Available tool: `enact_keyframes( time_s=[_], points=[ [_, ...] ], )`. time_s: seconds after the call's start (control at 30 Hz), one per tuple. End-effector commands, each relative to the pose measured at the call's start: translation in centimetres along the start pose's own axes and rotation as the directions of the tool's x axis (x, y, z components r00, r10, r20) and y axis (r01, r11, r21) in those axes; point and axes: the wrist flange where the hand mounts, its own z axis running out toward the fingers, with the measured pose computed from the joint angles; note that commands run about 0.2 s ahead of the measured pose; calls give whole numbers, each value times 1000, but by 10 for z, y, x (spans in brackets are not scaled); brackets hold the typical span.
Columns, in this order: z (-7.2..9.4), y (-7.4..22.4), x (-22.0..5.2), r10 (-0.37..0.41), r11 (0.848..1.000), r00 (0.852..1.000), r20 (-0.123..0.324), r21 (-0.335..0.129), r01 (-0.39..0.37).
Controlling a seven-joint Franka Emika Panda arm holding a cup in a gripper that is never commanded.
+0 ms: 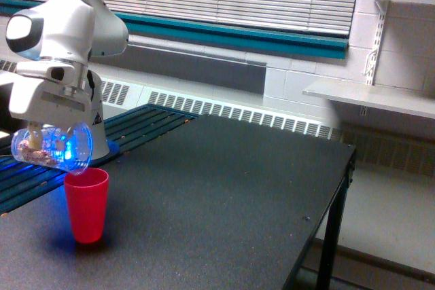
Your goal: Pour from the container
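Observation:
The container (51,148) is a clear plastic cup lying almost on its side in the air, lit blue, with small brownish-pink pieces showing near its closed end at the exterior view's left. Its mouth points right and slightly down, just above the rim of the red cup (86,205). My gripper (46,129) is shut on the container from above; its fingertips are mostly hidden behind the white hand. The red cup stands upright on the black table (224,195), near the left front.
The arm's white base (95,134) stands just behind the cups on a slatted blue-black surface (146,121). The table's right edge (340,188) drops to the floor. A wall radiator and window blinds run along the back; shelves hang at the right.

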Motion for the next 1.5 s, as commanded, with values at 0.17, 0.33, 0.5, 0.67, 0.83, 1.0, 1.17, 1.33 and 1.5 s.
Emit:
enact_keyframes(
  time_s=[0.17, 0.33, 0.5, 0.67, 0.83, 1.0, 1.17, 1.33, 1.5],
  points=[
    [-5, -8, 4, -32, 999, 999, -7, -28, 32],
    [-5, -6, 2, -51, 998, 999, -2, -41, 51],
    [-4, -1, 1, -60, 997, 998, 1, -55, 60],
    [-4, 5, 2, -68, 995, 998, 3, -73, 68],
    [-2, 10, 1, -81, 993, 997, 8, -90, 82],
    [0, 11, -1, -95, 990, 995, 14, -105, 96],
    [3, 9, -3, -113, 987, 993, 20, -116, 115],
    [6, 7, -4, -126, 983, 992, 25, -131, 129],
    [10, 3, -5, -139, 980, 990, 30, -140, 141]
  ],
)
